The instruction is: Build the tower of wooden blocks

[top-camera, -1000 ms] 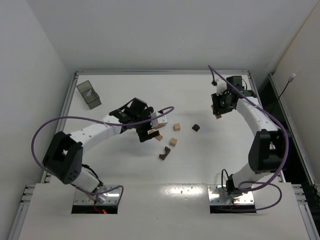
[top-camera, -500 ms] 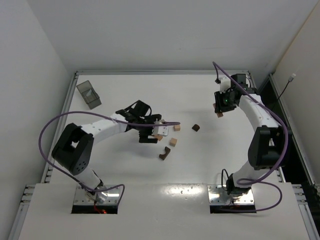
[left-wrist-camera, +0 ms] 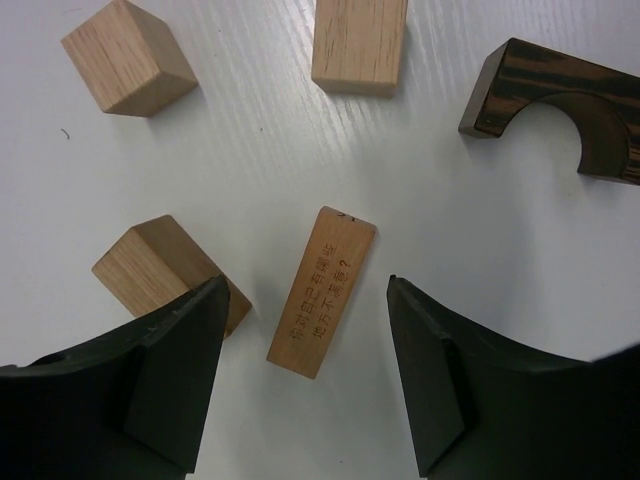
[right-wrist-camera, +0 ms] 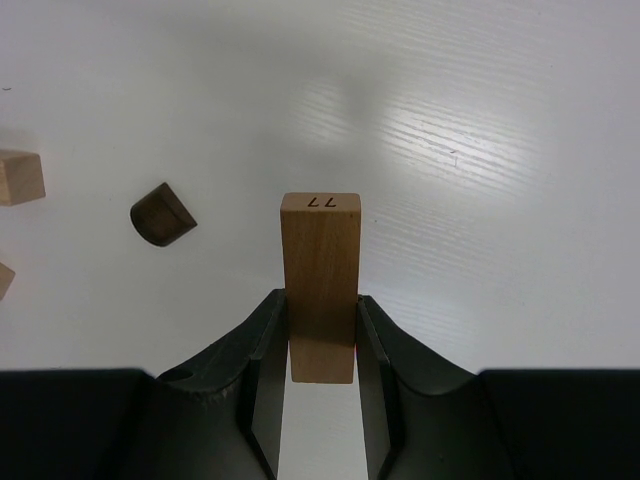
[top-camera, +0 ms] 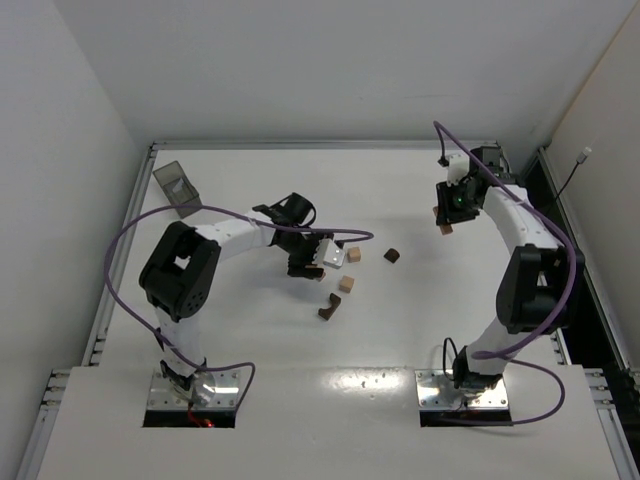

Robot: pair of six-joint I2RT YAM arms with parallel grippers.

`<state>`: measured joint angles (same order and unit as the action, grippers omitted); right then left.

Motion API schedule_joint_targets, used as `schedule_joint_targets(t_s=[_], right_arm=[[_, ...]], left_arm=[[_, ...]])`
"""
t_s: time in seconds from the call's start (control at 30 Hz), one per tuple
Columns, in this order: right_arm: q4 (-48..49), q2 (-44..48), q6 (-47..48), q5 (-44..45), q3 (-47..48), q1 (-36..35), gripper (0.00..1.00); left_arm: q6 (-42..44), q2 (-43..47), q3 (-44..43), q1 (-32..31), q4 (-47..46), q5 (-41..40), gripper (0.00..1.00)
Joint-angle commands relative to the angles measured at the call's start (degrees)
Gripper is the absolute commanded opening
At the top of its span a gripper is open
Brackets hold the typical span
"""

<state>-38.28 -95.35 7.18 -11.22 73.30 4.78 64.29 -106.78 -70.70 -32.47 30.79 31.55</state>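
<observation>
My left claw [top-camera: 318, 258] hangs spread open over the loose blocks at mid-table in the top view. My right claw [top-camera: 447, 212] sits toward the far right corner, clenched on a tan brick [top-camera: 446, 229]. The table [top-camera: 250, 340] has metal rails along its far, left and right sides. There is broad bare white near and left of the blocks, while the right claw works close to the right edge. A dark see-through tray [top-camera: 177, 186] stands at the far left corner, well apart from both claws; what it holds I cannot tell. Right of the left claw lie a tan cube [top-camera: 354, 255] and a second tan cube [top-camera: 346, 284]. A dark arch [top-camera: 329, 306] lies nearer me and a small dark piece [top-camera: 392, 255] farther right, each lying singly.

On the left wrist camera the fingers [left-wrist-camera: 170, 370] stand apart with a printed brick [left-wrist-camera: 322, 292] lying flat between them, a gap on each side. A tan block [left-wrist-camera: 160, 268] lies just beside the left finger, its near end hidden behind it. Beyond are a tilted cube [left-wrist-camera: 127, 57], a brick end [left-wrist-camera: 360, 45] and the dark arch [left-wrist-camera: 560, 105], with bare table between them.

On the right wrist camera the tan brick [right-wrist-camera: 320, 260] is pinched between both fingers [right-wrist-camera: 262, 335], with digits stamped on its far end. Open white table spreads beyond it. The small dark piece [right-wrist-camera: 162, 213] lies to its left, apart, and an edge cube [right-wrist-camera: 20, 177] shows at the frame's left border.
</observation>
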Motion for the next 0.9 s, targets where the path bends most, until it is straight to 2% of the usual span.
schedule_joint_targets(t_s=[0.0,0.2,0.4,0.83,0.87], right_arm=[[-0.04,-1.50,0.29,-1.70,3.43,0.50,0.00],[-0.04,-2.12,0.82,-1.70,4.05,0.50,0.00],[-0.04,-2.12,0.82,-2.22,4.57,0.50,0.00],[-0.57,-4.32,0.82,-2.75,6.16,0.50,0.00],[-0.57,-4.32,0.82,-2.75,6.16,0.50,0.00]], left_arm=[[3.12,-0.44,-1.90,0.48,2.00,4.31,0.61],[3.74,-0.97,-0.06,1.00,3.93,4.84,0.56],[3.74,-0.97,-0.06,1.00,3.93,4.31,0.56],[-1.01,-8.09,-7.00,1.00,7.36,2.02,0.56],[-1.01,-8.09,-7.61,1.00,7.88,1.33,0.50]])
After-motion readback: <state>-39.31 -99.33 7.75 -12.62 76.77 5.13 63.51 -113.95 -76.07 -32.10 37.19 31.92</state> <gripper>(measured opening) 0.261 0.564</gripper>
